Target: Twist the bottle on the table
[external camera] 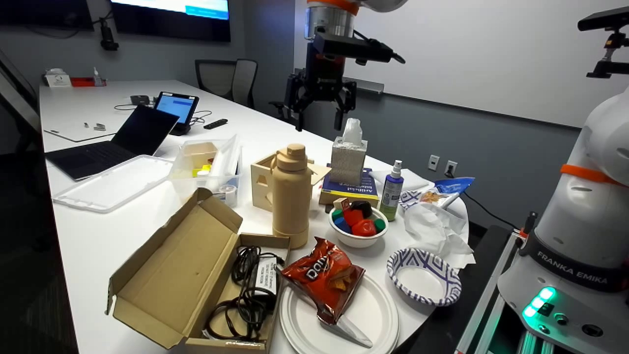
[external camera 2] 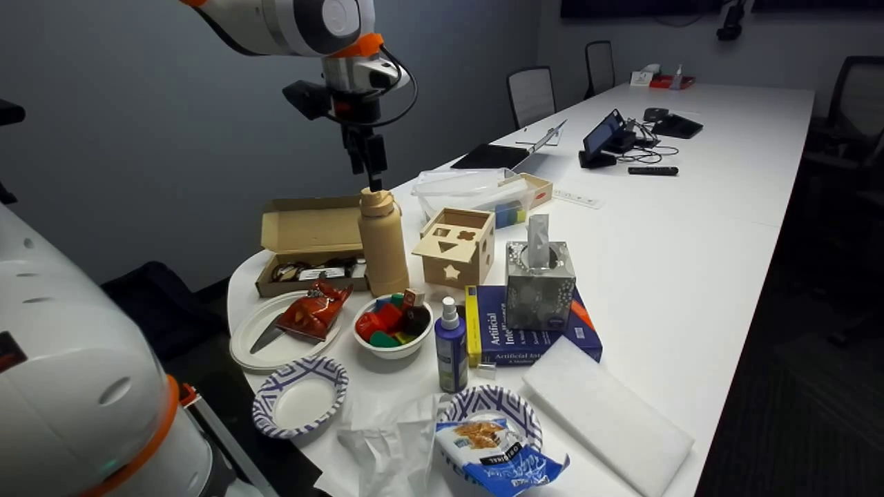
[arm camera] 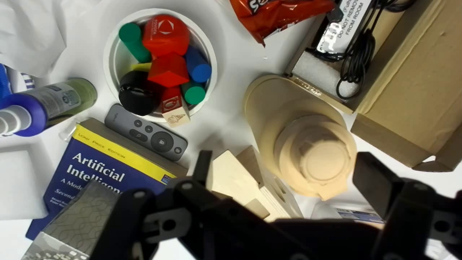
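The tan bottle [external camera: 291,201] stands upright on the white table [external camera: 123,236] among the clutter. It also shows in an exterior view [external camera 2: 384,248]. In the wrist view I see the bottle [arm camera: 299,104] from above, with its rounded cap toward me and a small spout or loop at its edge. My gripper [external camera: 319,123] is open and empty, pointing down, above the height of the cap. It shows edge-on in an exterior view [external camera 2: 373,181]. In the wrist view the gripper's [arm camera: 285,166] fingers are wide apart; the cap lies between them in the picture, nearer the right finger, not touched.
An open cardboard box [external camera: 172,265] with black cables stands close against the bottle. A wooden shape box [external camera 2: 456,255] is on its other side. A white bowl of blocks [external camera: 357,240], a red chip bag [external camera: 322,275], a tissue box [external camera 2: 540,290] on a blue book and a spray bottle [external camera 2: 451,352] stand nearby.
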`<state>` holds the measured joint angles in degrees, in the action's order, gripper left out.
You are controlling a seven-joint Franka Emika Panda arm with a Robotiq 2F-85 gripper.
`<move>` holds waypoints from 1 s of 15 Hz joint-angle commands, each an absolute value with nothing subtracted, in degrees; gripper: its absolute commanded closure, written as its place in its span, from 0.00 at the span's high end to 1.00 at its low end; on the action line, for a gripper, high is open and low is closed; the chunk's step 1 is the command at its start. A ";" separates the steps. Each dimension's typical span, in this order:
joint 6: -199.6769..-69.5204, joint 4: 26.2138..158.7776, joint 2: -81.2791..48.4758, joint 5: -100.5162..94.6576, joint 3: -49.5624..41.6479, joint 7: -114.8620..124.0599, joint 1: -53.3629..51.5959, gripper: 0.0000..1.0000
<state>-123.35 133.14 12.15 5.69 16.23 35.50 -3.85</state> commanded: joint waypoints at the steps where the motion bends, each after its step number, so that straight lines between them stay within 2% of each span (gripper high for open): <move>1: -123.20 128.20 6.54 2.75 16.38 38.14 -5.74 1.00; 9: -124.09 123.47 -0.52 -1.29 15.85 45.24 -9.62 1.00; 15: -123.62 122.48 -1.15 -5.07 14.94 50.72 -11.15 1.00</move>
